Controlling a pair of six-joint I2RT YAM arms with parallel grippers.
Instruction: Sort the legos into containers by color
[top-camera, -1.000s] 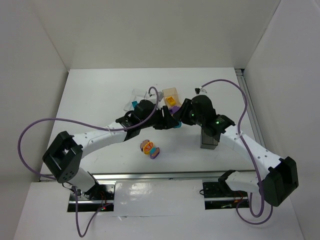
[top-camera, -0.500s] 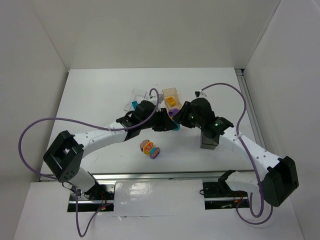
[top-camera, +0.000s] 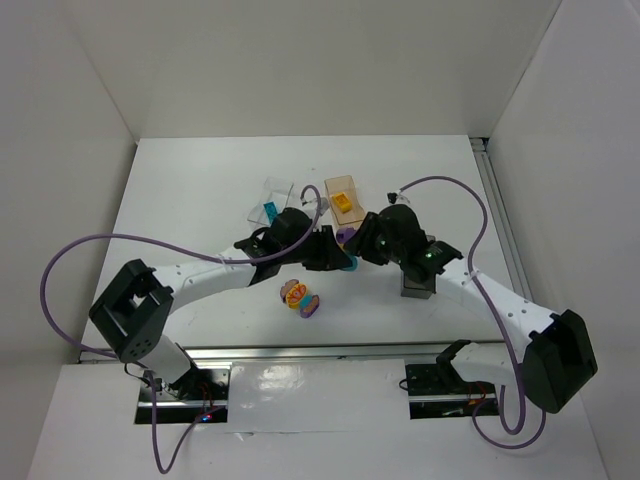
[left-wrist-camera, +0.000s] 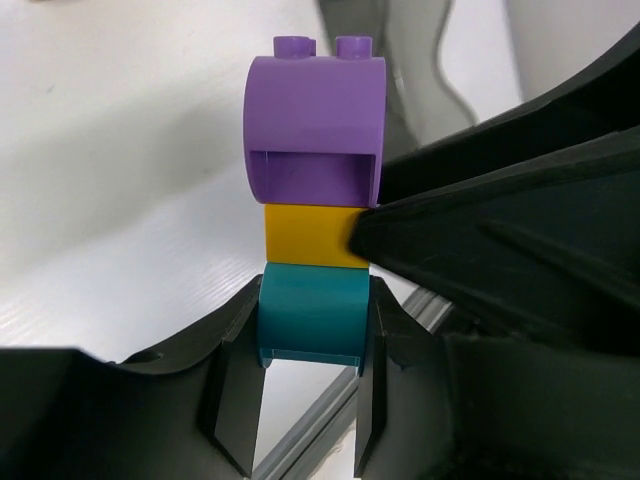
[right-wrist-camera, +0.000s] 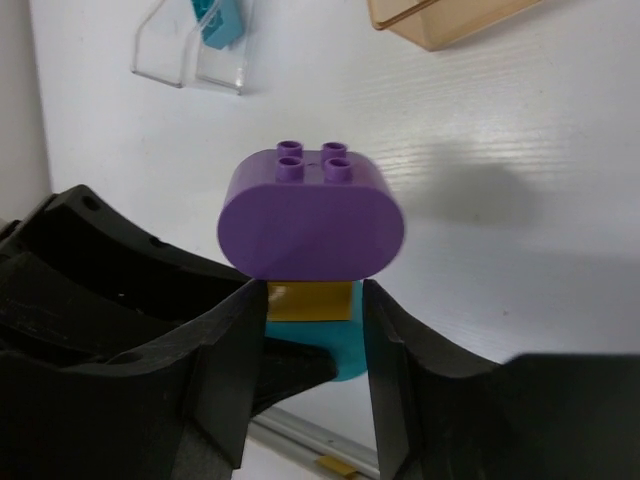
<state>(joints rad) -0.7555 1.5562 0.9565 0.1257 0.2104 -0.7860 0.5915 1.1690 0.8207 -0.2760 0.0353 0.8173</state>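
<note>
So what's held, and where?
A three-brick stack: left gripper clamps the teal bottom brick, right gripper the orange middle brick; purple brick on top.

You have one clear tray, one tan box, one dark grey box. Count three stacked bricks, one teal brick in the tray, one orange brick in the tan box, plus an uncountable clump.

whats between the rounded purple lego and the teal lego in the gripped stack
A small orange-yellow plastic lego brick, touching both; the left wrist view shows it.
</note>
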